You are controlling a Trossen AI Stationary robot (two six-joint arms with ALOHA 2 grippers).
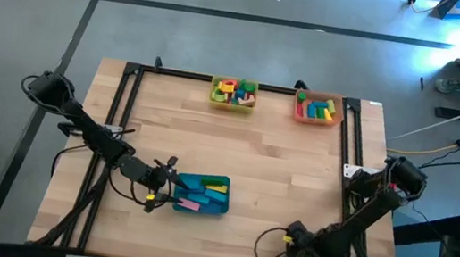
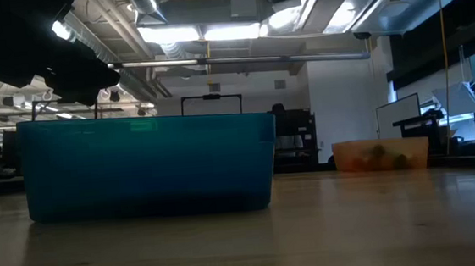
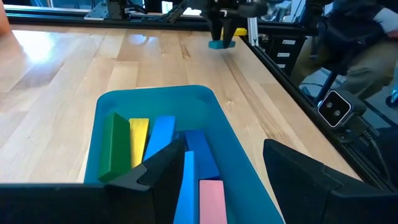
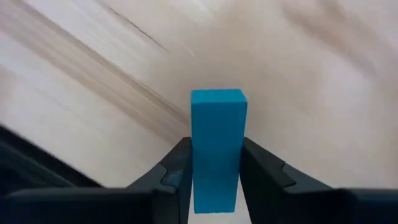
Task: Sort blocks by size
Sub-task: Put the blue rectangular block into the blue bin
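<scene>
My right gripper (image 4: 217,149) is at the table's near right part (image 1: 295,240), pointing down and shut on a blue block (image 4: 217,124). The left wrist view shows that block (image 3: 222,43) farther off, under the right gripper's fingers. My left gripper (image 3: 222,152) is open at the left end of the teal tray (image 1: 221,181), touching nothing. Green, yellow, blue and pink bars (image 3: 134,140) lie flat in that tray. More blocks fill the yellow tray (image 1: 213,95) and the orange tray (image 1: 297,113) at the far edge. My right gripper pinches the blue block by its two long sides (image 4: 199,155), one finger on each. The fingers come from above and point down, across the block. The block is held level and sticks out on both sides of the fingertips. Whether its underside is clear of the table, I cannot tell.
A black rail frame (image 1: 131,97) runs along the table's left, far and right sides. Bare wood lies between the teal tray and the two far trays. In the low view the teal tray (image 2: 147,166) fills the near left and the orange tray (image 2: 381,154) stands far right.
</scene>
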